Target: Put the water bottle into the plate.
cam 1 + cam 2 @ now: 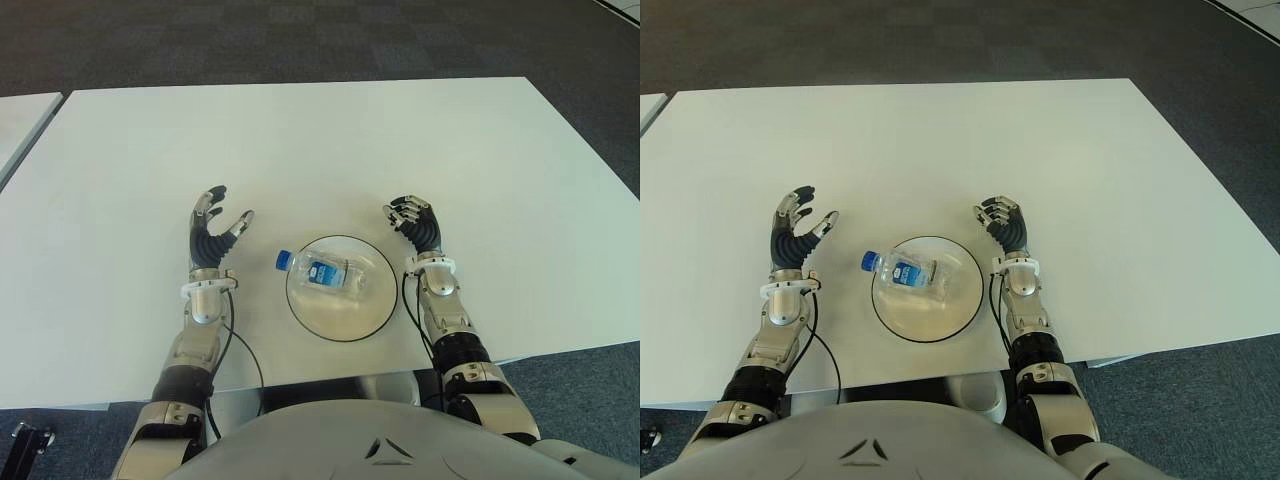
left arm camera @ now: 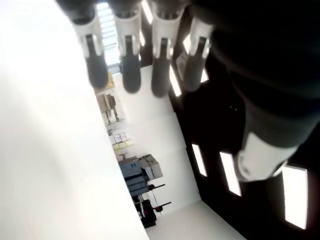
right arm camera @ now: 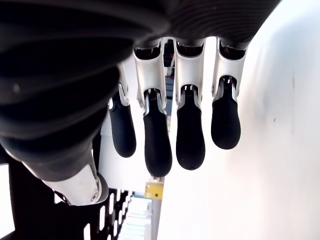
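Note:
A small clear water bottle (image 1: pixel 325 272) with a blue cap and blue label lies on its side across the white plate (image 1: pixel 340 322), its cap end sticking out over the plate's left rim. My left hand (image 1: pixel 213 230) is raised over the table to the left of the plate, fingers spread and holding nothing. To the right of the plate my right hand (image 1: pixel 412 219) stands with its fingers loosely bent and nothing in it. Both wrist views show only bare fingers (image 3: pixel 157 145).
The white table (image 1: pixel 300 150) stretches wide beyond the plate. Its front edge runs just below the plate. A second white table edge (image 1: pixel 20 120) shows at the far left, with dark carpet around.

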